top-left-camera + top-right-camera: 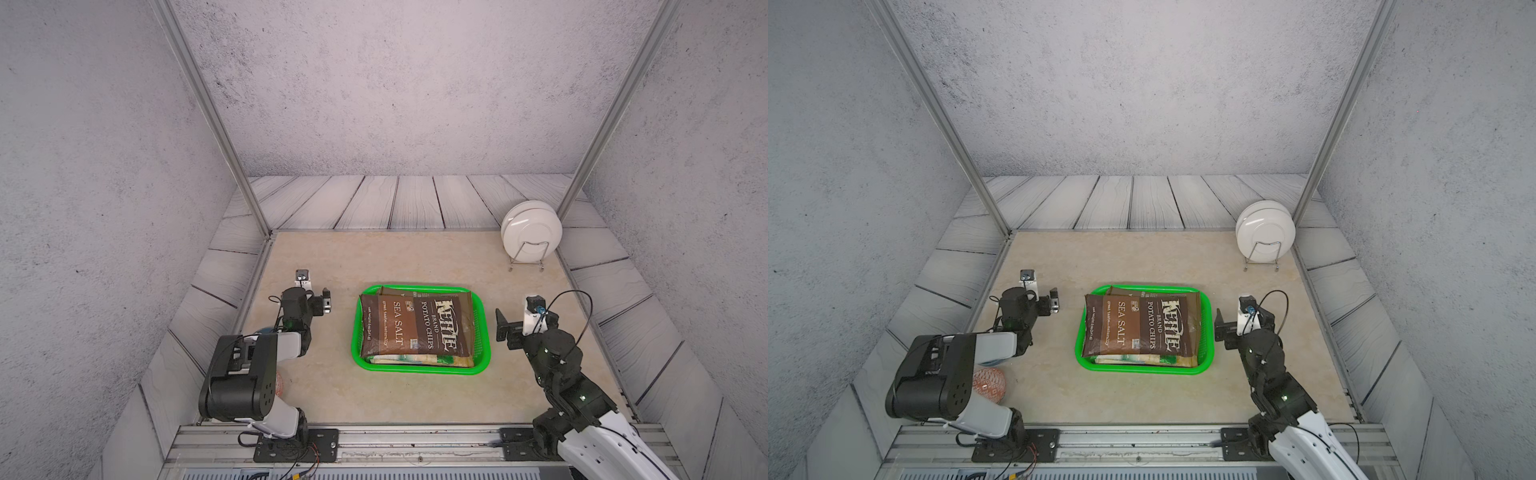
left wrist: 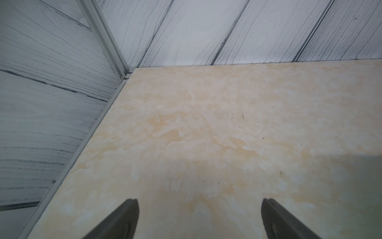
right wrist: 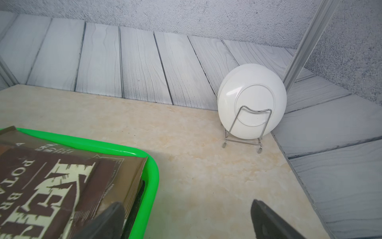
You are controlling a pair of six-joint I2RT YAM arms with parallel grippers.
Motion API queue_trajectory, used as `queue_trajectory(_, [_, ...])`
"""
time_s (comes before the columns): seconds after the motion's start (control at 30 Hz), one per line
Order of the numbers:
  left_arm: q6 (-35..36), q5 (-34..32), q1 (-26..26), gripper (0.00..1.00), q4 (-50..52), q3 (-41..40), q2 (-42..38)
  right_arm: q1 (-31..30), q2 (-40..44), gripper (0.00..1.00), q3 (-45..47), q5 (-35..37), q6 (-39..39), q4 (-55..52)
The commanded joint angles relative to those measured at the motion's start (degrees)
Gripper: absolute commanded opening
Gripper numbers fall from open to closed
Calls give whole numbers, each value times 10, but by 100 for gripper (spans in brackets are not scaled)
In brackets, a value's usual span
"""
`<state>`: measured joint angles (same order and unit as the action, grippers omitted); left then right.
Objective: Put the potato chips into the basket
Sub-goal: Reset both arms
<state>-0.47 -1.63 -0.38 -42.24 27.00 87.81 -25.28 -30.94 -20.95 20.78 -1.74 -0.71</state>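
The bright green basket (image 1: 483, 332) (image 1: 1209, 332) sits mid-table, filled with stacked potato chips. A brown Kettle bag (image 1: 415, 328) (image 1: 1138, 328) lies flat on top, and lighter bag edges (image 1: 399, 360) peek out under it at the front. My left gripper (image 1: 326, 301) (image 1: 1054, 301) hovers open and empty to the left of the basket; in the left wrist view (image 2: 199, 200) only bare table lies between its tips. My right gripper (image 1: 503, 328) (image 1: 1221, 329) stands open at the basket's right side. In the right wrist view (image 3: 187, 202) it straddles the rim (image 3: 153, 175), beside the brown bag (image 3: 51, 182).
White plates in a wire rack (image 1: 531, 232) (image 3: 252, 99) stand at the back right corner. An orange-red patterned round object (image 1: 990, 384) lies by the left arm's base, partly hidden. Grey plank walls and aluminium posts (image 1: 216, 120) border the table.
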Motion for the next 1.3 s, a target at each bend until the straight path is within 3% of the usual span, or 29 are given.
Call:
queue_trajectory(0.0, [-5,-6,4,98,3,2,-2,29,-91,99,15,-2,36,131])
queue_trajectory(0.23, [-5,-5,4,98,4,2,-2,113,-353,99,26,-79,65,361])
queue_trajectory(0.37, [-5,-4,4,98,4,2,-2,156,-434,99,36,-123,55,456])
queue_trajectory(0.57, [-5,-4,4,98,4,2,-2,208,-477,99,45,-175,34,519])
queue_trajectory(0.73, [-5,-5,4,98,3,2,-2,235,-602,99,56,-222,19,687])
queue_trajectory(0.77, [-5,-4,4,98,4,2,-2,236,-604,99,49,-227,20,679])
queue_trajectory(0.87, [-5,-5,4,98,3,2,-2,236,-555,99,-23,-218,23,457])
queue_trajectory(1.03, [-5,-4,4,98,4,2,-2,243,-589,99,-36,-170,-5,490])
queue_trajectory(1.27, [-4,-4,4,98,4,2,-2,242,-589,99,-34,-176,-1,494])
